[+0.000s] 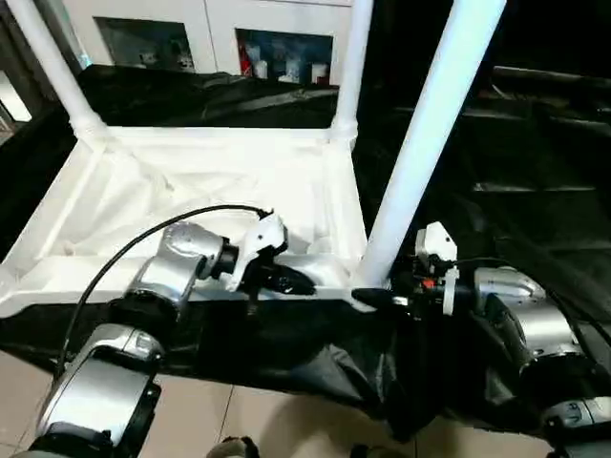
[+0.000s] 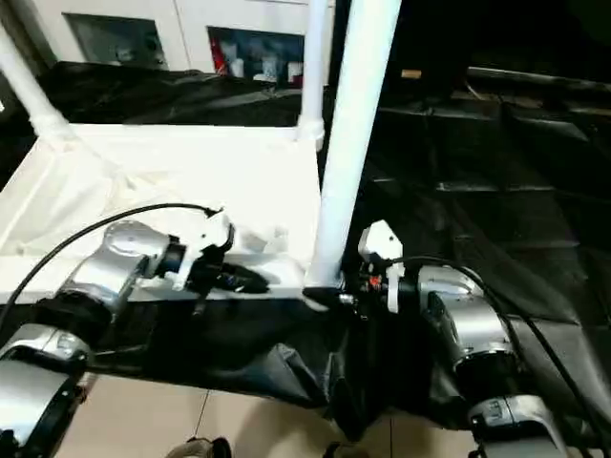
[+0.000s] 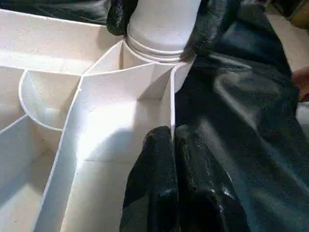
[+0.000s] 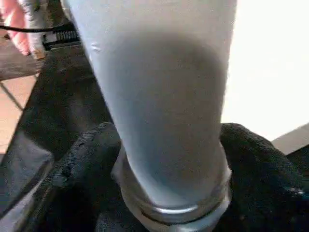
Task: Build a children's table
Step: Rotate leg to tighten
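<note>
Tabletop upside down across the left and centre of the head views, ribbed underside up, resting on black sheeting. Three legs standing from corner sockets: far left leg, far right leg, near right leg, all cut off by the top of the frame. Near left corner running off the left edge, so hard to say what stands there.

Left gripper low at centre, lying along the near rim, fingers pressed together with the thin rim wall seemingly pinched between them, though the wrist view leaves that grip a little unsure. Right gripper right of centre, at the foot of the near right leg, black fingers spread wide to either side of the leg's collar, hugging it just above the socket.

Open room: dark sheeting wide and bare across the right half; tiled floor along the bottom edge. White cabinet with glass panels at the top, contents too blurred to name. Something pink at the upper left of the right wrist view, unclear.
</note>
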Controlling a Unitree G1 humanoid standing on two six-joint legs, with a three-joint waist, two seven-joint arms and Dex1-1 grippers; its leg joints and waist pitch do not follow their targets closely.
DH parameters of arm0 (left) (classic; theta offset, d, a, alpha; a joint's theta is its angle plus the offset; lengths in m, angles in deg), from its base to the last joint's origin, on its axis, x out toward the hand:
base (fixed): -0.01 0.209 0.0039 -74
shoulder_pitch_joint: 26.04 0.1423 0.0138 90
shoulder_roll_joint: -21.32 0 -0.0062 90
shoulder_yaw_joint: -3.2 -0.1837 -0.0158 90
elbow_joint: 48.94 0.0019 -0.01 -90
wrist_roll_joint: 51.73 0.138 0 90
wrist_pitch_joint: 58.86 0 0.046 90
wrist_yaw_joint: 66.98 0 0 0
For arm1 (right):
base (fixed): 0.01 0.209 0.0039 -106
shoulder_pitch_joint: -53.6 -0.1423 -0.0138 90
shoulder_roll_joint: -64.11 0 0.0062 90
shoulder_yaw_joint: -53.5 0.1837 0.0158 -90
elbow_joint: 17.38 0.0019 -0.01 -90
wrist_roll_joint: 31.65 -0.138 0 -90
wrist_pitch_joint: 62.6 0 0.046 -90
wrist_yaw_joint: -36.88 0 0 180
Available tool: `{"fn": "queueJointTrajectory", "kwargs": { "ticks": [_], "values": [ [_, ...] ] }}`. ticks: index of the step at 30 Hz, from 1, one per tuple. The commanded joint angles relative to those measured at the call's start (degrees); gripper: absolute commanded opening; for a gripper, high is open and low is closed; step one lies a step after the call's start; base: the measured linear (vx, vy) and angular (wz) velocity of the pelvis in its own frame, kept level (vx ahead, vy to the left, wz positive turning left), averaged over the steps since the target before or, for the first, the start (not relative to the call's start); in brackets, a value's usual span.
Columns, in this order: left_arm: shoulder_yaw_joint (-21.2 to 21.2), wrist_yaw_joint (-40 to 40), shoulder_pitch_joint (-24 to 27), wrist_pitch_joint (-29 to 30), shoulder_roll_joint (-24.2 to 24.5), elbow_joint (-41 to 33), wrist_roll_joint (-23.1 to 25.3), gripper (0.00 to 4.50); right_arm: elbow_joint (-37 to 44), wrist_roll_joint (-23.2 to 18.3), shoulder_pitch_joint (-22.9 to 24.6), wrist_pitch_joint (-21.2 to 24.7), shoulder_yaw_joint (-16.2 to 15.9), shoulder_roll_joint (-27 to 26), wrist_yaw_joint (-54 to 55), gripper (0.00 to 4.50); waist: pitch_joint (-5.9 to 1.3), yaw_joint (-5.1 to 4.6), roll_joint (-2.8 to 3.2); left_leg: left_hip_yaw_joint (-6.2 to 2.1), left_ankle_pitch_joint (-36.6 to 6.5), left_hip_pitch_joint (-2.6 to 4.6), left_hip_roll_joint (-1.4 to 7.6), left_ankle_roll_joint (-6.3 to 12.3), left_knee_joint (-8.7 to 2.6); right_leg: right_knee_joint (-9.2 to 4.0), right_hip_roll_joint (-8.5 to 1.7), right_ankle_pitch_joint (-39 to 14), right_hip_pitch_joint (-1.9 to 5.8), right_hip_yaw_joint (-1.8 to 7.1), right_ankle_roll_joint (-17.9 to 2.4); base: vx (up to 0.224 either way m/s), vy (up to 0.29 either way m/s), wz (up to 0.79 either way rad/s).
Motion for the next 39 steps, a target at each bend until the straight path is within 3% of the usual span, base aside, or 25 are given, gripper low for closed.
{"fn": "queueJointTrajectory", "kwargs": {
  "ticks": [1,5,11,13,14,15,16,17,18,20,23,28,30,31,37,39],
  "values": [
    [-0.53,-1.34,0.59,0.44,-0.47,-1.29,-1.08,0.0,-0.72,0.87,-0.19,0.84,-1.4,-0.03,-1.39,3.22,-3.93,0.3,-0.78,-1.24,-9.38,1.55,2.87,6.11,-3.13,-2.6,-3.24,-4.52,2.6,1.8,-17.76,0.0,0.0,0.0],
    [-0.59,-0.58,0.87,0.52,-0.99,-1.82,-1.5,0.0,-0.77,0.79,0.01,0.78,-1.9,-0.6,-1.53,2.8,-3.8,0.34,-0.86,-1.32,-11.03,1.58,2.86,4.25,-3.24,-2.9,-3.33,-8.67,2.5,2.01,-16.43,0.0,0.0,0.0],
    [-0.16,4.47,0.14,-1.04,-2.4,-0.14,-0.15,0.0,-0.34,0.71,1.83,1.14,-1.1,-1.98,2.56,2.64,-3.93,0.4,-0.92,-1.33,-9.5,1.41,2.71,4.96,-3.01,-2.68,-3.27,-6.45,2.48,2.05,-16.05,0.0,0.0,0.0],
    [-0.16,4.47,0.14,-1.04,-2.4,-0.14,-0.15,0.0,-0.34,0.71,1.83,1.14,-1.1,-1.98,2.56,2.63,-3.81,0.38,-0.89,-1.37,-11.29,1.59,2.72,4.29,-3.15,-3.04,-3.3,-9.74,2.37,2.0,-15.59,0.0,0.0,0.0],
    [0.08,6.95,-0.18,-1.01,-3.13,0.39,0.34,0.0,-0.83,1.11,2.25,0.85,-0.69,-2.78,5.02,2.63,-3.71,0.33,-0.91,-1.37,-12.26,1.62,2.76,3.72,-3.24,-3.25,-3.33,-11.44,2.27,2.06,-15.21,0.0,0.0,0.0],
    [0.81,12.89,-1.37,-1.0,-5.41,2.2,1.1,0.0,-2.39,2.52,2.75,0.26,0.29,-5.08,12.01,2.63,-3.52,0.32,-0.43,-1.42,-13.01,1.59,2.76,3.36,-3.33,-3.36,-3.39,-12.33,2.01,2.14,-15.0,0.0,0.0,0.0],
    [1.11,15.37,-1.89,-0.96,-6.46,2.96,1.38,0.0,-3.1,3.13,2.91,0.12,0.78,-6.18,15.3,2.62,-3.41,0.15,-0.55,-1.46,-15.43,2.1,2.78,2.06,-3.56,-3.92,-3.38,-15.26,1.65,2.16,-14.39,0.0,0.0,0.0],
    [1.35,17.73,-2.43,-0.92,-7.62,3.72,1.65,0.0,-3.9,3.66,3.0,0.27,1.41,-7.48,19.01,2.62,-3.29,-0.05,-0.69,-1.54,-16.58,2.1,2.67,1.43,-3.64,-4.09,-3.38,-16.99,1.63,2.2,-13.96,0.0,0.0,0.0],
    [1.42,24.26,-3.56,-0.69,-10.97,5.37,2.63,0.0,-5.72,4.64,2.63,0.86,3.45,-11.53,29.74,2.62,-3.29,-0.16,-0.49,-1.87,-17.74,2.1,2.54,0.35,-3.83,-4.33,-3.56,-19.78,1.74,2.2,-12.97,0.0,0.0,0.0],
    [1.36,25.9,-3.86,-0.49,-12.24,5.78,2.8,0.0,-6.37,4.73,2.39,1.25,4.23,-13.01,33.15,2.62,-3.13,-0.69,-0.55,-2.27,-20.5,2.23,2.51,-1.35,-4.23,-4.88,-3.49,-24.08,1.5,2.14,-10.86,0.0,0.0,0.0],
    [0.87,31.22,-4.48,0.74,-17.59,6.24,3.17,0.0,-8.5,5.86,1.17,1.35,4.98,-18.27,42.83,2.62,-2.96,-1.12,-0.45,-2.39,-22.52,2.32,2.45,-1.75,-4.6,-5.34,-3.42,-24.95,1.29,2.04,-9.9,0.0,0.0,0.0],
    [-0.25,30.82,-4.43,0.25,-19.88,6.26,3.45,0.0,-8.1,7.91,0.79,-1.83,2.55,-19.89,42.32,2.62,-2.93,-1.42,-0.48,-2.46,-23.71,2.42,2.31,-0.75,-4.62,-6.03,-3.51,-26.03,1.13,2.13,-8.59,0.0,0.0,0.0],
    [-0.5,30.81,-4.55,-0.3,-19.96,6.91,4.03,0.0,-7.67,7.66,0.72,-3.13,2.51,-20.08,41.38,3.32,-2.99,-1.42,-0.5,-2.46,-22.93,2.2,2.35,-0.31,-4.69,-5.89,-3.52,-24.61,1.26,2.19,-8.77,0.0,0.0,0.0],
    [-0.53,30.59,-4.49,-0.34,-19.6,7.02,4.18,0.0,-7.25,6.8,0.7,-3.17,2.89,-19.88,40.22,3.32,-3.02,-1.38,-0.43,-2.39,-22.61,2.21,2.39,-0.16,-4.68,-5.75,-3.45,-23.53,1.22,2.23,-9.12,0.0,0.0,0.0],
    [-1.08,27.17,-3.85,0.34,-16.56,6.36,4.61,0.0,-5.07,4.07,0.28,-2.95,3.31,-16.57,32.63,3.67,-3.1,-1.34,-0.47,-2.21,-21.13,1.98,2.43,0.84,-4.61,-5.34,-3.46,-19.67,1.57,2.25,-10.75,0.0,0.0,0.0],
    [-2.0,20.51,-3.12,1.07,-12.88,5.04,4.57,0.0,-2.28,2.17,0.51,-1.55,1.77,-11.14,21.79,3.67,-3.28,-1.05,-0.7,-2.15,-19.29,1.82,2.43,2.16,-4.39,-5.1,-3.42,-17.7,2.11,2.23,-11.16,0.0,0.0,0.0]
  ]
}}
